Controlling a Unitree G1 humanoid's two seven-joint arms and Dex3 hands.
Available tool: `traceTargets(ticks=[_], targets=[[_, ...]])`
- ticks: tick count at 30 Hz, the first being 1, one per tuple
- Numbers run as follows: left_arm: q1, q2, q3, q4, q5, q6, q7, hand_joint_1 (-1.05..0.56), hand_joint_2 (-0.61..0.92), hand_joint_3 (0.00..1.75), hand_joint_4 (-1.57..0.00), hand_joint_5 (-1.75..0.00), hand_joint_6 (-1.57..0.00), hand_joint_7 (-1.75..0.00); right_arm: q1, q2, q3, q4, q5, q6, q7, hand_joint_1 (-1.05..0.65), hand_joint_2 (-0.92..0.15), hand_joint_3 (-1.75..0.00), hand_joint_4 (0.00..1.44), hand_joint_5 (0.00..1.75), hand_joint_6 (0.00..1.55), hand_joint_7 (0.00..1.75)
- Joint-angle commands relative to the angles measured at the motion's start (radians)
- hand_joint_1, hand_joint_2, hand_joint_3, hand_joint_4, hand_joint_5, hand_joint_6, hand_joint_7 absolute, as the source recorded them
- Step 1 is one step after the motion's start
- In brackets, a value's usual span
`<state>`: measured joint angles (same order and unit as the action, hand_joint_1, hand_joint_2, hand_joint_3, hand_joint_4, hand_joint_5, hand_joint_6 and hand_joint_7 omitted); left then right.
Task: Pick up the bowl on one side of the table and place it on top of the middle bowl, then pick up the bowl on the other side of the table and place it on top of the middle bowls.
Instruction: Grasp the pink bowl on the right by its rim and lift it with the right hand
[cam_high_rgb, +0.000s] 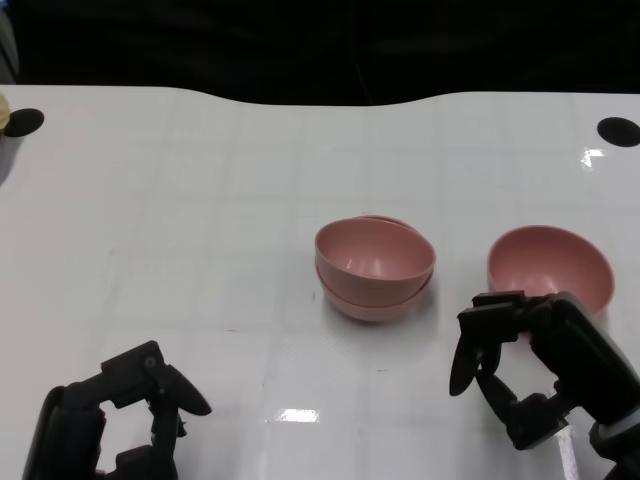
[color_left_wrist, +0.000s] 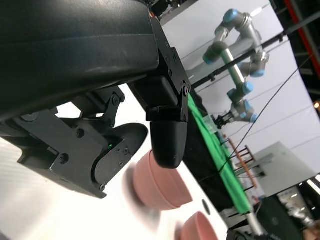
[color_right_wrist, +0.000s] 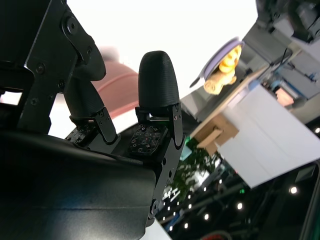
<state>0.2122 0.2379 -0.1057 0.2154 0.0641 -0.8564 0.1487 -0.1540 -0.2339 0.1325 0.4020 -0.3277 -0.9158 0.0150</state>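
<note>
Two pink bowls stacked at table centre: top bowl (cam_high_rgb: 375, 259) nested in the middle bowl (cam_high_rgb: 372, 300), sitting slightly tilted. Third pink bowl (cam_high_rgb: 550, 265) alone to the right on the white table (cam_high_rgb: 200, 230), upright. Right hand (cam_high_rgb: 530, 365) just near of that bowl, fingers nearly closed and curved, holding nothing; whether it touches the rim cannot be told. Left hand (cam_high_rgb: 125, 415) at near left, well apart from the bowls, fingers loosely apart, empty. Dark round marks at the table's far left (cam_high_rgb: 24, 122) and far right (cam_high_rgb: 618, 131) corners.
</note>
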Motion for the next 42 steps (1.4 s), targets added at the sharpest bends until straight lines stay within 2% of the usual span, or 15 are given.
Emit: traceTargets(ticks=[1, 6, 9, 10, 13, 15, 16, 18, 20, 22, 26, 28, 34, 37, 42], targets=[[-0.015, -0.012, 0.022, 0.015, -0.024, -0.027, -0.045, 0.0, 0.33, 1.54, -0.96, -1.74, -0.88, -1.55, 0.001, -0.018, -0.018, -0.009, 0.013, 0.007, -0.008, 0.31, 0.01, -1.71, 1.01, 1.7, 1.03, 1.17], [-0.024, -0.029, 0.052, 0.037, -0.02, -0.04, -0.085, -0.02, 0.33, 1.54, -0.95, -1.75, -0.88, -1.55, -0.007, -0.02, -0.026, -0.012, 0.025, -0.002, -0.006, 0.31, -0.01, -1.7, 1.01, 1.7, 1.03, 1.15], [-0.032, -0.037, 0.066, 0.052, -0.016, -0.049, -0.099, -0.02, 0.32, 1.55, -0.95, -1.74, -0.88, -1.55, -0.003, -0.017, -0.028, -0.035, 0.038, 0.028, 0.003, 0.3, -0.02, -1.7, 1.01, 1.72, 1.03, 1.15], [-0.034, -0.04, 0.07, 0.056, -0.016, -0.051, -0.102, -0.02, 0.32, 1.55, -0.96, -1.74, -0.89, -1.54, 0.0, -0.017, -0.029, -0.047, 0.04, 0.044, 0.006, 0.28, -0.07, -1.62, 0.99, 1.72, 1.0, 1.13], [-0.038, -0.048, 0.08, 0.063, -0.011, -0.056, -0.113, -0.02, 0.31, 1.55, -0.96, -1.73, -0.89, -1.54, 0.008, -0.018, -0.03, -0.084, 0.046, 0.088, 0.015, 0.25, -0.13, -1.51, 0.95, 1.67, 0.96, 1.1], [-0.04, -0.053, 0.084, 0.067, -0.007, -0.062, -0.118, -0.02, 0.31, 1.56, -0.96, -1.74, -0.89, -1.54, 0.019, -0.024, -0.038, -0.141, 0.034, 0.152, 0.021, 0.21, -0.23, -1.29, 0.86, 1.46, 0.87, 1.0], [-0.04, -0.055, 0.086, 0.068, -0.005, -0.063, -0.12, -0.02, 0.31, 1.56, -0.96, -1.74, -0.89, -1.54, 0.025, -0.029, -0.045, -0.176, 0.019, 0.191, 0.021, 0.17, -0.25, -1.24, 0.78, 1.3, 0.77, 0.91], [-0.04, -0.057, 0.088, 0.069, -0.004, -0.065, -0.122, -0.03, 0.3, 1.57, -0.96, -1.74, -0.89, -1.54, 0.035, -0.037, -0.055, -0.235, -0.007, 0.262, 0.024, 0.12, -0.27, -1.18, 0.7, 1.15, 0.69, 0.81], [-0.039, -0.06, 0.091, 0.066, -0.001, -0.061, -0.123, -0.04, 0.31, 1.55, -0.96, -1.74, -0.89, -1.54, 0.045, -0.049, -0.065, -0.301, -0.042, 0.348, 0.033, 0.03, -0.34, -1.02, 0.57, 0.99, 0.6, 0.64], [-0.039, -0.062, 0.093, 0.066, 0.0, -0.061, -0.125, -0.04, 0.32, 1.54, -0.96, -1.74, -0.89, -1.54, 0.051, -0.066, -0.068, -0.349, -0.064, 0.41, 0.046, -0.02, -0.4, -0.89, 0.51, 0.94, 0.57, 0.54], [-0.04, -0.064, 0.099, 0.071, 0.003, -0.069, -0.13, -0.03, 0.31, 1.56, -0.96, -1.75, -0.89, -1.54, 0.059, -0.107, -0.073, -0.448, -0.115, 0.539, 0.088, -0.15, -0.69, -0.27, 0.36, 0.9, 0.52, 0.35], [-0.04, -0.064, 0.101, 0.072, 0.006, -0.071, -0.131, -0.02, 0.3, 1.56, -0.96, -1.75, -0.89, -1.55, 0.063, -0.122, -0.07, -0.487, -0.137, 0.593, 0.104, -0.19, -0.75, -0.13, 0.34, 0.89, 0.49, 0.3], [-0.043, -0.067, 0.109, 0.074, 0.004, -0.068, -0.143, -0.02, 0.31, 1.56, -0.95, -1.75, -0.89, -1.54, 0.057, -0.175, -0.048, -0.58, -0.283, 0.758, 0.155, -0.29, -0.79, -0.01, 0.32, 0.72, 0.47, 0.17], [-0.045, -0.068, 0.114, 0.076, 0.02, -0.074, -0.141, -0.02, 0.3, 1.56, -0.95, -1.75, -0.89, -1.55, 0.042, -0.206, -0.018, -0.6, -0.41, 0.832, 0.18, -0.38, -0.79, 0.0, 0.44, 0.45, 0.53, 0.07], [-0.042, -0.072, 0.119, 0.072, 0.037, -0.078, -0.137, -0.03, 0.3, 1.56, -0.95, -1.75, -0.89, -1.56, 0.01, -0.227, 0.037, -0.587, -0.55, 0.947, 0.25, -0.44, -0.81, 0.0, 0.5, 0.27, 0.5, 0.01]])
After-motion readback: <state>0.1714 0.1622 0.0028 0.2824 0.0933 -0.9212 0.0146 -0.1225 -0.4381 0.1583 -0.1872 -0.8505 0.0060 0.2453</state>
